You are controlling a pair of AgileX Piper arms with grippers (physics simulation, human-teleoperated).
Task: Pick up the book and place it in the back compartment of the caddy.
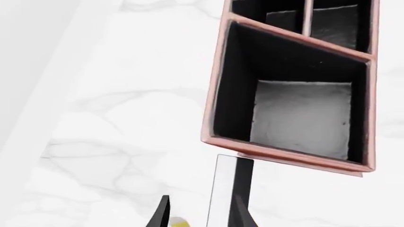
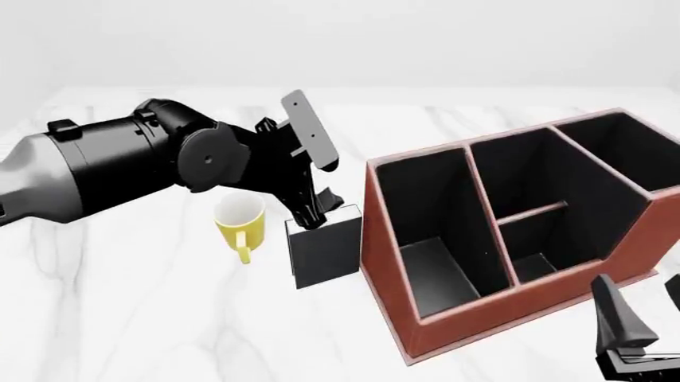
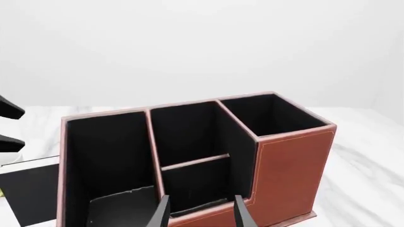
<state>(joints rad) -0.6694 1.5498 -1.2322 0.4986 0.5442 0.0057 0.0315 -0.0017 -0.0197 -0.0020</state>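
Observation:
The black book [image 2: 324,248] stands upright on the marble table, close to the left wall of the reddish-brown caddy [image 2: 478,322]. My left gripper [image 2: 322,208] is open right at the book's top, one finger on each side of it. In the left wrist view the book's white page edge [image 1: 224,189] sits between the fingers of the left gripper [image 1: 202,206], with the caddy [image 1: 218,85] just beyond. My right gripper [image 2: 639,298] is open and empty in front of the caddy's near right corner. The right wrist view shows the right gripper [image 3: 200,210], the caddy [image 3: 290,175] and the book [image 3: 31,194].
A yellow mug [image 2: 239,220] stands on the table just left of the book, under the left arm; a sliver of it shows in the left wrist view [image 1: 179,222]. The caddy has thin dividers and a black interior.

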